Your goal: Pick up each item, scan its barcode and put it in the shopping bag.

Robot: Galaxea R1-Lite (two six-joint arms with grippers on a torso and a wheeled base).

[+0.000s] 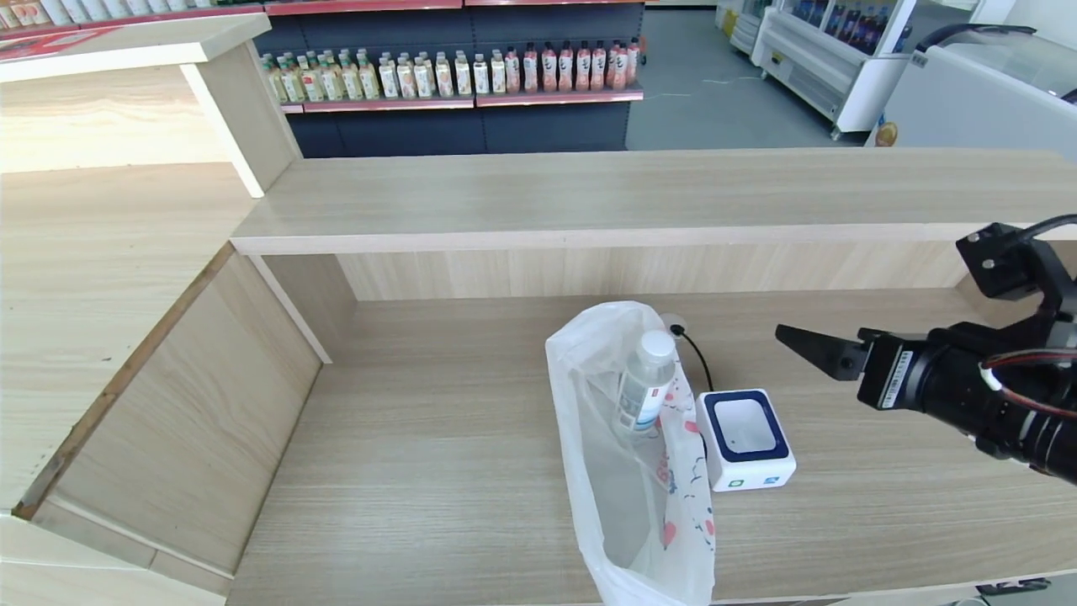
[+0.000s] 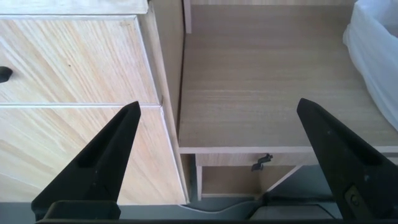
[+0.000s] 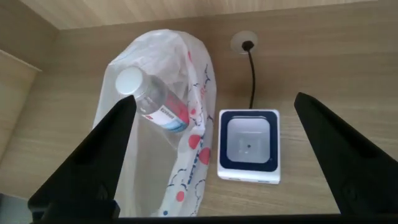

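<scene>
Where one bag point(image 1: 686, 497) gapes, seemingly one bottle point(image 1: 646, 383) leans.

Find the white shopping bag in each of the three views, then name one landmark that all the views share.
Head view: the shopping bag stands open on the counter, just left of the scanner, a bottle inside.
Left wrist view: a strip of the shopping bag at the picture's edge, on the counter.
Right wrist view: the shopping bag beside the scanner, bottle inside.
Shared landmark: the wooden counter.

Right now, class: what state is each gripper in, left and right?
Left gripper: open, holding nothing.
Right gripper: open, holding nothing.
</scene>
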